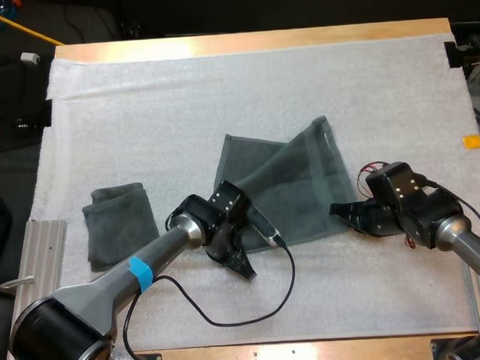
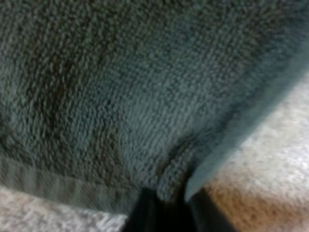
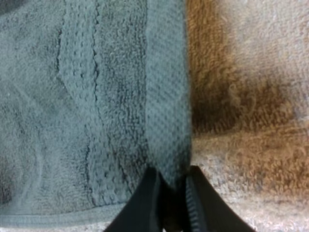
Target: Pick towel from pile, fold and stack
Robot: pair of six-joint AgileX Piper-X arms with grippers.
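Note:
A dark grey-green towel [image 1: 292, 186] lies partly folded in the middle of the white mat, one flap turned over diagonally. My left gripper [image 1: 242, 256] is at its near left edge, and in the left wrist view the fingers pinch a bunched bit of the towel [image 2: 145, 87] at its hem. At the towel's right near corner sits my right gripper [image 1: 343, 214]; its fingers [image 3: 145, 203] are shut on the hemmed edge of the towel [image 3: 164, 96]. A small folded towel [image 1: 121, 223] rests on the mat to the left.
The white mat [image 1: 243, 76] covers most of the wooden table [image 1: 250, 41]. A metal rail [image 1: 36, 253] runs along the near left side. A black cable loops on the mat near the front.

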